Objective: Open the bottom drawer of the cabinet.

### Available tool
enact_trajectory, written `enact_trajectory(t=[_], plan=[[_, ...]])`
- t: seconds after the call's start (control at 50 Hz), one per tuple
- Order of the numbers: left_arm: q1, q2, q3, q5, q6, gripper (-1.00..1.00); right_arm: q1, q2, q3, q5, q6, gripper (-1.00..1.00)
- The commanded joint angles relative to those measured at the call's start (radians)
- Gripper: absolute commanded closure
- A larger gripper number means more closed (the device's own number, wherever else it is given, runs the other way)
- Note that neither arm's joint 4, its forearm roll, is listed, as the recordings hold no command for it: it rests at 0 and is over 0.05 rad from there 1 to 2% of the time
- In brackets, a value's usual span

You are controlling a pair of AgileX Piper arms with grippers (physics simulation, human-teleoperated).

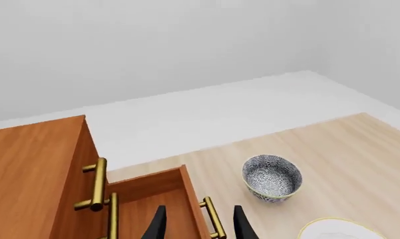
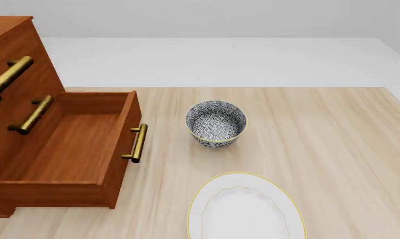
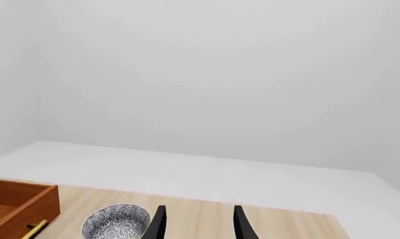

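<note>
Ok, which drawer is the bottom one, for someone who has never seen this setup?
In the front view, find the tall reddish-brown cabinet at the table's left edge. Its three fronts each carry a brass bar handle; the bottom drawer is the lowest. It alone stands pulled out, showing an empty wooden box, with its handle nearest the patterned bowl.
</note>
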Motion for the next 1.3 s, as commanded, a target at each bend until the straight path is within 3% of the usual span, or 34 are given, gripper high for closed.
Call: enact_trajectory(t=[0.02,0.12,0.32,0.36,0.42,0.46,0.5,0.56,0.92,1.12,1.3], plan=[[-0.007,-0.107,0.007,-0.01,0.056,-1.0,0.022,0.021,-0.1,0.03,-0.035,-1.0],[-0.028,-0.178,0.011,-0.013,0.102,-1.0,0.027,0.029,-0.136,0.041,-0.045,-1.0],[-0.017,-0.254,-0.056,-0.002,0.109,-1.0,0.043,0.039,-0.235,0.075,-0.061,-1.0],[-0.023,-0.275,-0.065,-0.009,0.143,-1.0,0.046,0.044,-0.265,0.085,-0.06,-1.0],[-0.018,-0.286,-0.09,-0.006,0.118,-1.0,0.055,0.047,-0.299,0.097,-0.069,-1.0],[-0.035,-0.312,-0.09,-0.017,0.165,-1.0,0.058,0.048,-0.325,0.109,-0.068,-1.0],[-0.013,-0.321,-0.11,-0.015,0.131,-1.0,0.063,0.046,-0.35,0.122,-0.075,-1.0],[-0.024,-0.324,-0.115,-0.009,0.164,-1.0,0.067,0.041,-0.373,0.136,-0.076,-1.0],[-0.009,-0.355,-0.216,0.046,0.199,-1.0,0.115,-0.014,-0.435,0.239,-0.12,-1.0],[-0.007,-0.355,-0.232,0.073,0.245,-1.0,0.104,-0.046,-0.456,0.312,-0.13,-1.0],[0.018,-0.355,-0.274,0.139,0.238,-1.0,0.102,-0.046,-0.509,0.366,-0.137,-1.0]])
